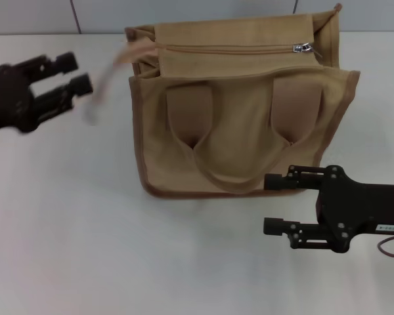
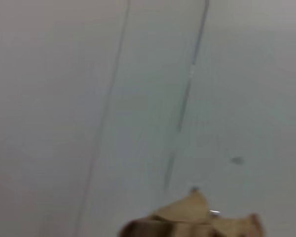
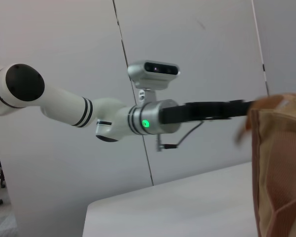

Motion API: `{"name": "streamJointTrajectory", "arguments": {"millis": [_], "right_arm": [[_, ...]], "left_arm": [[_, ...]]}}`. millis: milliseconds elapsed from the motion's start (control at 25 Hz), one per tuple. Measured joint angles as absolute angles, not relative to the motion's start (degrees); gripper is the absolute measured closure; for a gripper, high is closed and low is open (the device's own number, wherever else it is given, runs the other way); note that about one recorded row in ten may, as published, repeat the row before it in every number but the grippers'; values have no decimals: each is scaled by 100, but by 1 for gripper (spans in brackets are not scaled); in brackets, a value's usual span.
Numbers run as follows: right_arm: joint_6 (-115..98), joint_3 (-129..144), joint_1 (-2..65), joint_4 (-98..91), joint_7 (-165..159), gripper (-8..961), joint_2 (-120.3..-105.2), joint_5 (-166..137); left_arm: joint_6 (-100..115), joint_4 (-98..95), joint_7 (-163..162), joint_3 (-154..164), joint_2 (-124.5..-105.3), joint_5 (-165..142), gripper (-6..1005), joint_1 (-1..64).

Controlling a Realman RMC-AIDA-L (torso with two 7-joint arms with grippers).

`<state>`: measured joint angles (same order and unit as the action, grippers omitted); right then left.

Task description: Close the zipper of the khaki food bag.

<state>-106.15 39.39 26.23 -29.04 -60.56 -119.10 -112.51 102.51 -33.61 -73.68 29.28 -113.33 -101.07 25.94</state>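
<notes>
One khaki food bag (image 1: pixel 240 118) is standing upright on the white table (image 1: pixel 85 249), toward the far middle of it in the head view. One wide looped handle is showing: it is lying flat against the near face of the bag (image 1: pixel 243 141), and the zipper's end strap is sticking out from the bag's far left top corner (image 1: pixel 111 69), blurred.

One zipper (image 1: pixel 230 49) is running across the top flap from left to right. Its single silver pull tab (image 1: pixel 303 47) is sitting at the right end of the track, and the track looks closed along its length.

Two tools are in view. The left tool (image 1: pixel 79 74) is hovering to the left of the bag's top corner, just beside the blurred end strap. Its two fingers are spread apart and gripping nothing. In the right wrist view the same arm is reaching toward the bag's edge (image 3: pixel 278 163).

The right tool (image 1: pixel 269 203) is hanging low over the table, near the bag's front right bottom corner. Its two fingers are pointing left, parted, with nothing between them.

The left wrist view is showing mostly wall, with a corner of the bag (image 2: pixel 192 219) at the edge.
</notes>
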Motion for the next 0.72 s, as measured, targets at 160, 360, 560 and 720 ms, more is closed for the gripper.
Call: {"name": "streamJointTrajectory", "arguments": {"millis": [160, 360, 560, 720], "right_arm": [[-10589, 3963, 2717, -2613, -5855, 272, -11918, -11274], [-10529, 4115, 2725, -2437, -5670, 272, -11926, -11280], [-10367, 4358, 2731, -2340, -5593, 272, -11934, -11266], [-10356, 4421, 2727, -2303, -5501, 273, -11935, -11260]], "left_arm": [[11341, -3461, -7274, 3263, -11199, -10375, 385, 2331], [11389, -3474, -7057, 3949, -11262, -10592, 289, 2271], [11170, -3332, -6429, 4181, -11647, -11011, 194, 2262], [11120, -3321, -6369, 4190, -11711, -11072, 194, 2246]]}}
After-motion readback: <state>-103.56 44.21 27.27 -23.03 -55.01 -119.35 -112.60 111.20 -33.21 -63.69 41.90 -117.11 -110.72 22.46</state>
